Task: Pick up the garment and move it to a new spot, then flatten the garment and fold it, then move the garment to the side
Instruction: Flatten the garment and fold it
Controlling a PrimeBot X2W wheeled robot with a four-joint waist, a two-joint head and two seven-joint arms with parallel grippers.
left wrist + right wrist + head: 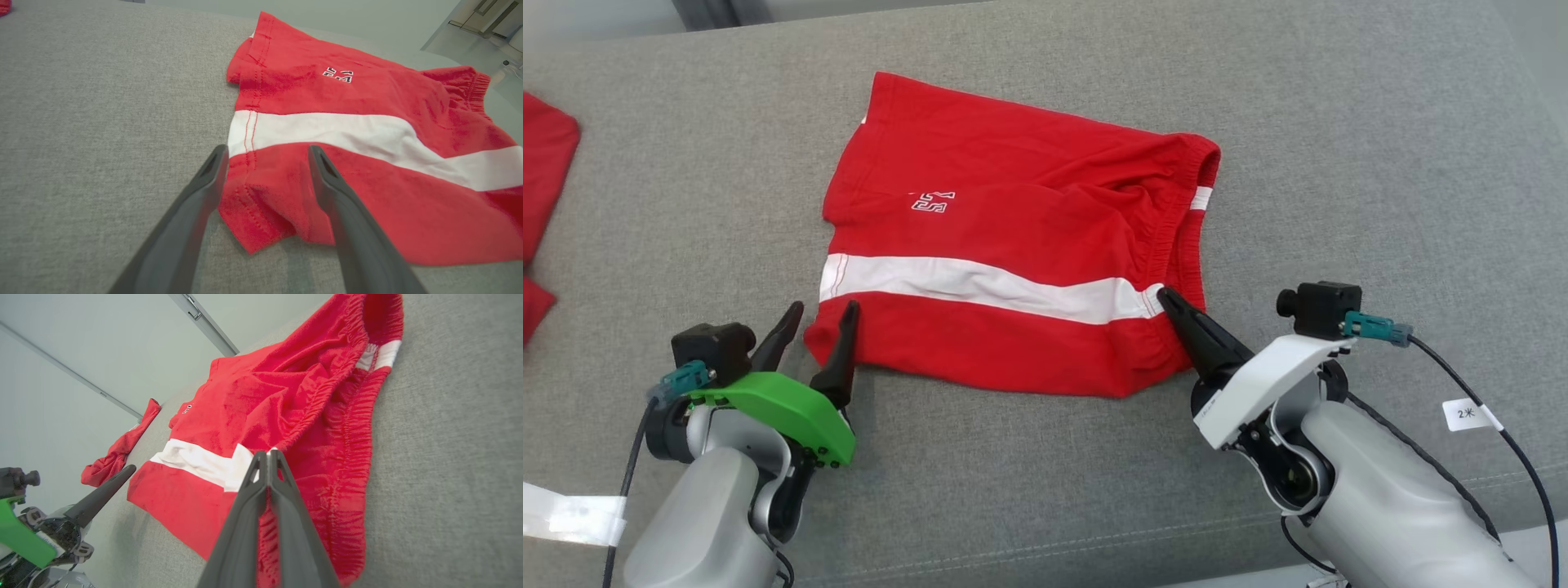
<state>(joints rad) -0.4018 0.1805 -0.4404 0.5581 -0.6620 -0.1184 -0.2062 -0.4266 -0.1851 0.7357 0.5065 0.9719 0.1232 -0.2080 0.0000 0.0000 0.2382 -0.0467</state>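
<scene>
One end of the red, white-striped cloth shorts [1013, 204], the waistband [1188, 216], is pinched by the right gripper [1165, 296]. The hem corner [253, 220] is straddled by the left gripper [824, 309], fingers [335, 192] parted.
</scene>
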